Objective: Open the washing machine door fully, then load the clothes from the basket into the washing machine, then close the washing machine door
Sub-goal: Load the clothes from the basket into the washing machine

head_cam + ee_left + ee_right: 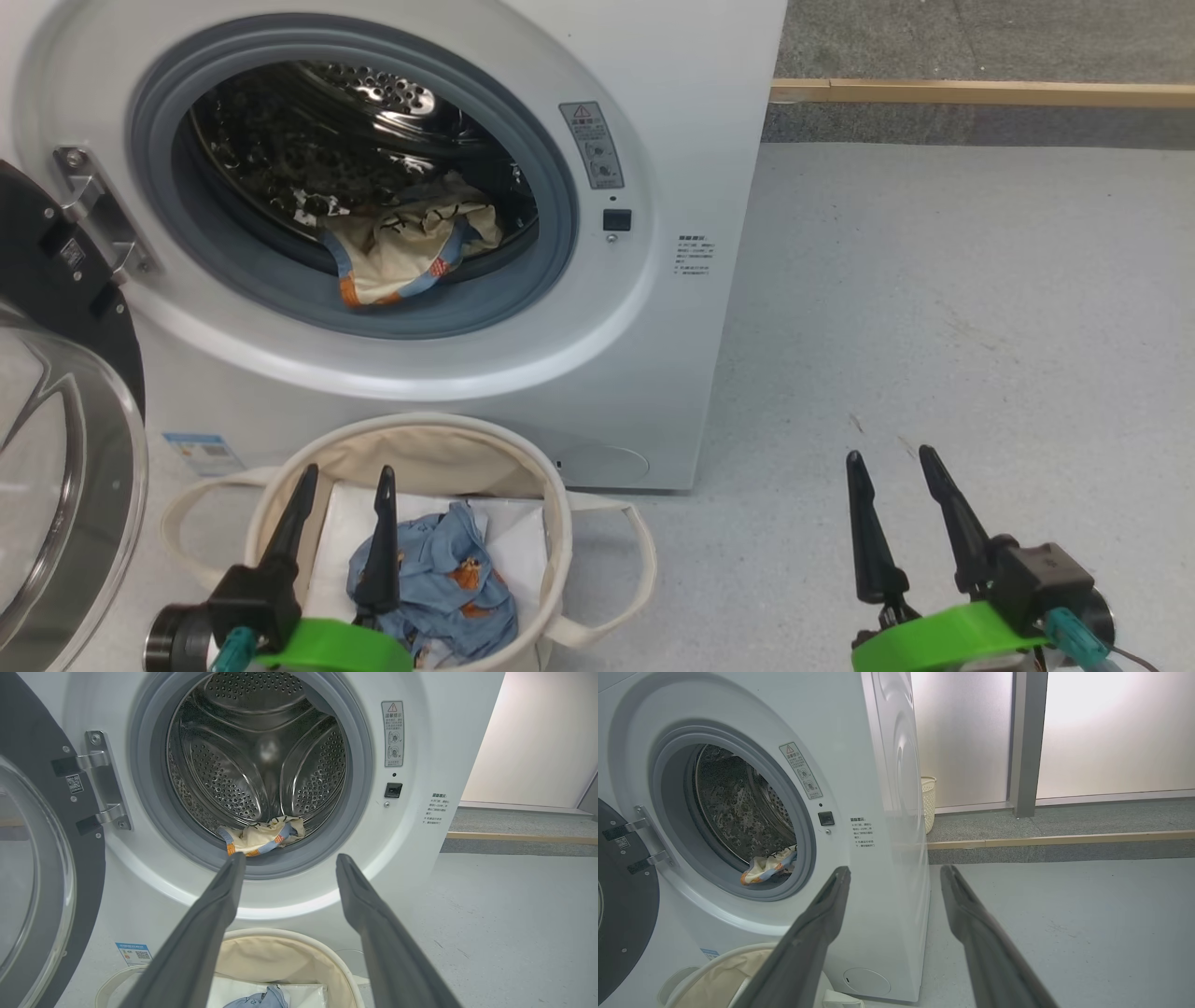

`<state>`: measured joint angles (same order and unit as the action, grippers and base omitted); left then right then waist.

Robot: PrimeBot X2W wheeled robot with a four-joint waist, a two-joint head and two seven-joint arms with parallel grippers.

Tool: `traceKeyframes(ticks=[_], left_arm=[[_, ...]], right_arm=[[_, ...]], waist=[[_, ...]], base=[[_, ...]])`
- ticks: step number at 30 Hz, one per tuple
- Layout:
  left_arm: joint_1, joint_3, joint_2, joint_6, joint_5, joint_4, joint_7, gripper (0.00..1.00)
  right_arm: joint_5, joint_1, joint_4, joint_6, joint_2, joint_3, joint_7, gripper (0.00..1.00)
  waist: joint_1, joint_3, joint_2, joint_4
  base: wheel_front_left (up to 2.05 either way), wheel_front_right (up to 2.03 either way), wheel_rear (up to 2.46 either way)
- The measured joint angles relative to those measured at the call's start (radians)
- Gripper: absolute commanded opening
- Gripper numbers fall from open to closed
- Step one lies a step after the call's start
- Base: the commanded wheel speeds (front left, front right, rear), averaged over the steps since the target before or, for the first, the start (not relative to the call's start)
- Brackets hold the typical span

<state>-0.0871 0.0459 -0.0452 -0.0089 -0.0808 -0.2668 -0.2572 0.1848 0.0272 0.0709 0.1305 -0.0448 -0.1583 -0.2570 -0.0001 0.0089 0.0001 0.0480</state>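
A wooden strip (980, 91) crosses the grey floor (934, 308); a pale lattice bin (928, 805) stands before frosted panels (962, 737).

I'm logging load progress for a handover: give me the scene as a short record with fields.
door: washing machine door swung open at left
drum: cream garment at the washing machine opening, partly over the grey gasket
basket: below the opening; light blue garment on white sheet inside
left gripper: fingers open, empty, above basket
right gripper: fingers open, empty, above floor
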Motion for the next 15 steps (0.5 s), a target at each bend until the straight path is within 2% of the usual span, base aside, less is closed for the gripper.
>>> traceKeyframes(ticks=[15], left_arm=[[0.0, 0.0, 0.0, -0.002, 0.01, -0.003, 0.0, 1.0]], right_arm=[[0.027, 0.0, 0.016, 0.0, 0.0, -0.001, 0.0, 1.0]], waist=[[0.0, 0.002, 0.0, -0.023]], base=[[0.0, 0.0, 0.0]])
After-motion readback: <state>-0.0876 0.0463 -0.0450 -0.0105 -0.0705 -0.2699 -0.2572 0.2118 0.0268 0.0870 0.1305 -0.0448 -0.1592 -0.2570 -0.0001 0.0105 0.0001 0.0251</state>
